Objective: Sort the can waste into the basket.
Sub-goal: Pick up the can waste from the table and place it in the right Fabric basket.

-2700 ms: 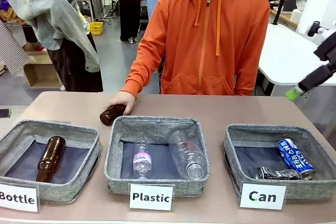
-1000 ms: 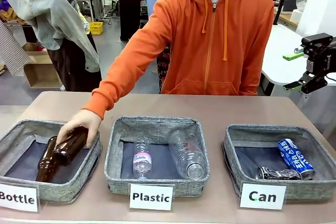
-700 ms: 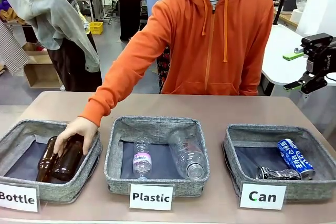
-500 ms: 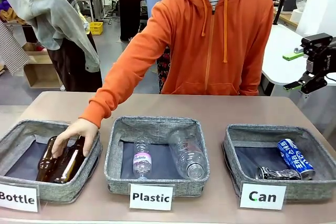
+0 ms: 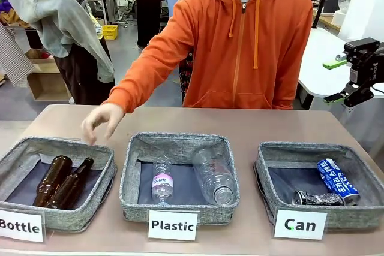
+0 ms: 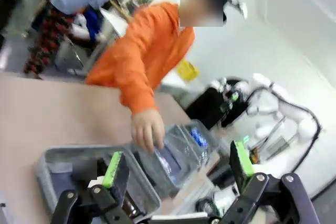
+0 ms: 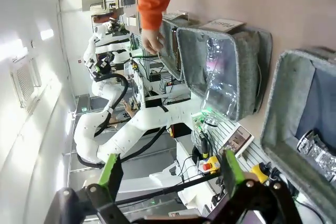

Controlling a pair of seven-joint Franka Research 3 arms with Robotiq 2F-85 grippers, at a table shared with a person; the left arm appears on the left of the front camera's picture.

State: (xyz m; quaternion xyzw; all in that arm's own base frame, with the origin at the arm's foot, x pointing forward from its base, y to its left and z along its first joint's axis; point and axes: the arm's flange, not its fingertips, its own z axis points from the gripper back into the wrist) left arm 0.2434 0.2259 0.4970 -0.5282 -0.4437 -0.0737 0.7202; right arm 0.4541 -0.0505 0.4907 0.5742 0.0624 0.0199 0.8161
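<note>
the right gripper [image 5: 354,79] hangs high at the far right, above and beyond the table edge, its green-padded fingers spread wide with nothing between them. in its own wrist view the right gripper [image 7: 170,174] shows the same wide, empty gap. the left gripper [image 6: 176,163] is likewise wide open and empty, looking roughly level across the table.

nearest below the right gripper sits the basket [image 5: 264,175] marked by the "can" card [image 5: 300,224], at the near right. both pieces of can waste lie on its dark floor: the blue can [image 5: 337,181] against the right wall, and the crushed dark can [image 5: 317,198] just in front of it, apparently touching. by that look the sorting is done.

further left stand the plastic basket [image 5: 129,175] with clear bottles and the bottle basket [image 5: 12,157] with two brown bottles [image 5: 62,182]. the person's hand [image 5: 101,121] hovers above its far rim.

the risk, as i judge it: any arm sweep across the table could meet that hand, or a needless descent could nudge the soft basket wall and tip the cans about.
</note>
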